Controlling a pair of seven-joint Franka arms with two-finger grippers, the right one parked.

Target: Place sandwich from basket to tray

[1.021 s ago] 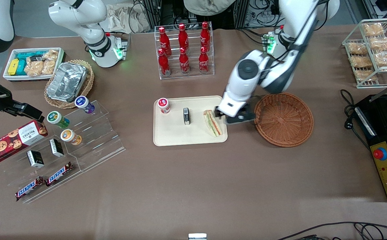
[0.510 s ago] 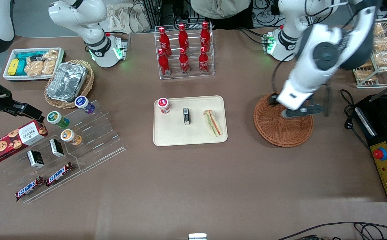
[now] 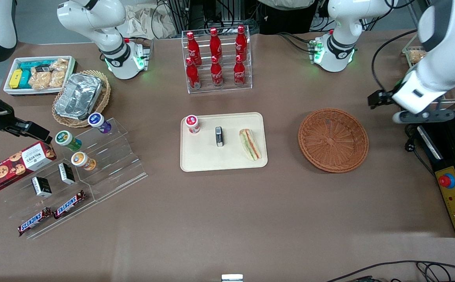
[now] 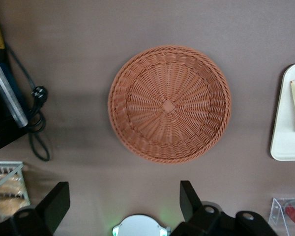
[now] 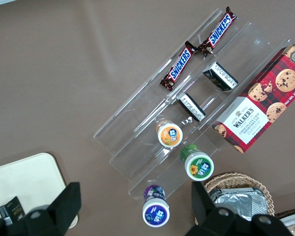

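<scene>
On the tray (image 3: 196,160), at the edge nearest the basket (image 3: 333,140), the sandwich (image 3: 250,144) lies flat with its orange and green layers showing. It shares the tray with a small dark box (image 3: 219,136) in the middle and a red-lidded cup (image 3: 192,123) at the corner toward the parked arm's end; all three sit well apart. The basket holds nothing and stands clear of the tray on bare brown table (image 3: 227,219).

The gripper (image 4: 122,201) hangs high above the table near the basket, toward the working arm's end, fingers spread wide and holding nothing.

Readable writing: "Snickers" on two bars (image 3: 51,214) and "Walkers" on a red tartan cookie box (image 3: 17,165), both at the clear stepped stand (image 3: 109,164); the red bottles (image 3: 215,58) in the clear rack carry white script I cannot read.

A black machine (image 3: 452,164) with a red button and a coiled cable (image 3: 409,129) sit near the basket at the working arm's end. Nearer the camera, the table lies open.
</scene>
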